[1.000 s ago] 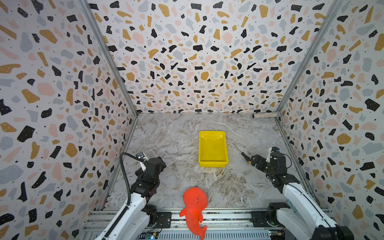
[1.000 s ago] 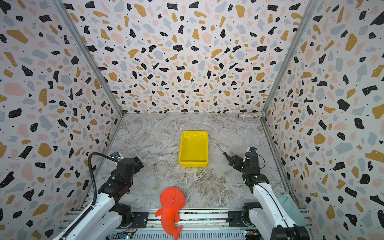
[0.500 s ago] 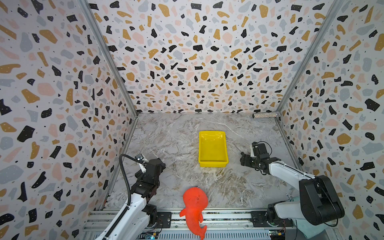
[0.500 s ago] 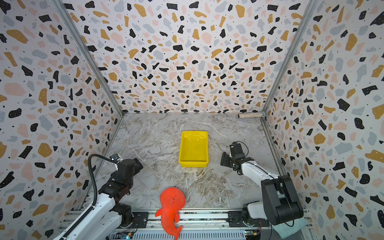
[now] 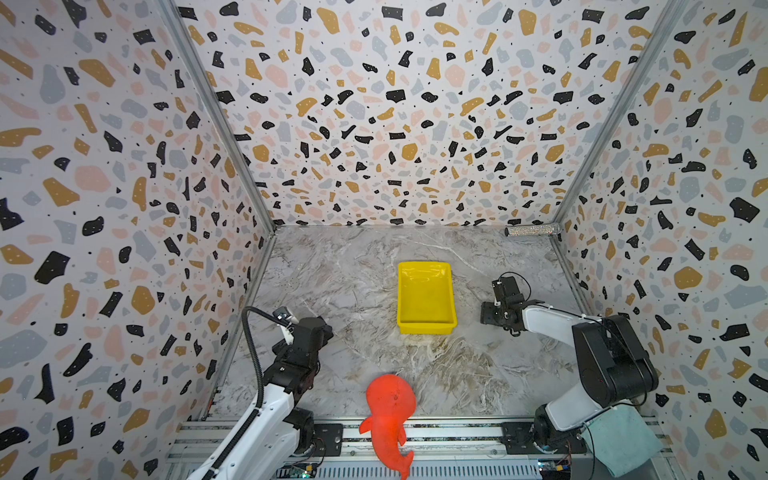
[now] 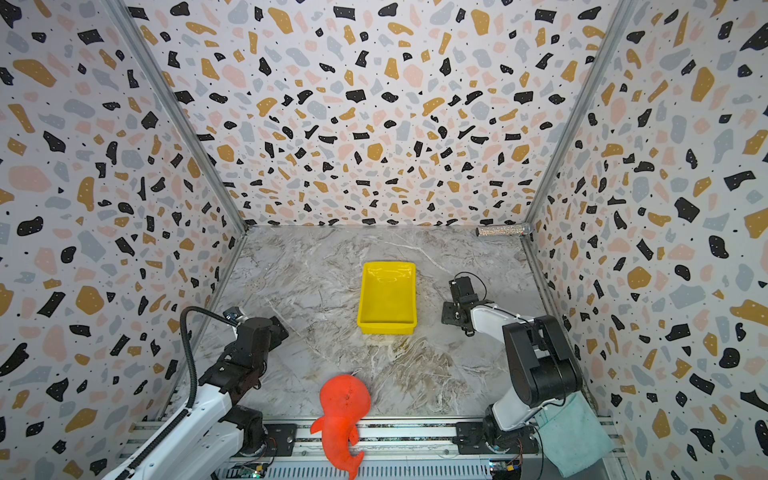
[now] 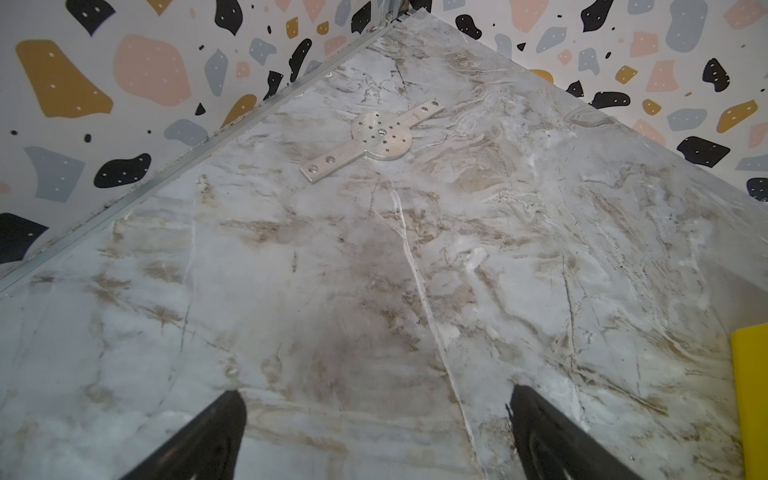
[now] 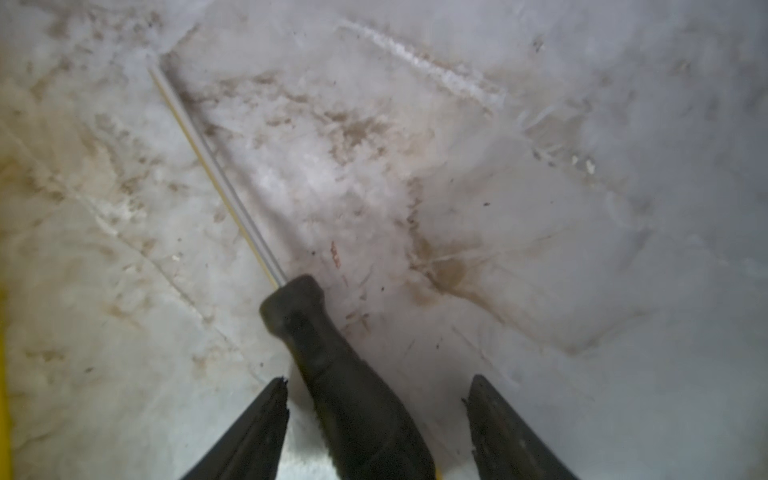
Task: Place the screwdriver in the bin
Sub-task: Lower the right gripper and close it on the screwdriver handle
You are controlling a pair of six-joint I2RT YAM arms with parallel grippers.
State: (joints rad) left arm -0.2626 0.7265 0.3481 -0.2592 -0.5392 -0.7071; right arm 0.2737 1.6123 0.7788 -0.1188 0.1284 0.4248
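Floor (image 5: 353,291): grey marble pattern with brown veining. Walls (image 5: 395,124): terrazzo print on three sides. Screwdriver (image 8: 332,374) lies flat on the floor, outside the bin (image 5: 426,330) and to its right. Right gripper (image 8: 377,379) straddles the handle, jaws spread and not yet clamped. Left gripper (image 7: 375,390) is spread and empty.

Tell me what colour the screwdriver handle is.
Black; the screwdriver handle shows best in the right wrist view.

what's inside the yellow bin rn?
Nothing visible: the bin shows only bare yellow floor in both top views. Its near wall hides the strip of floor right behind it. The screwdriver lies on the table, between the jaws of the open right pincer.
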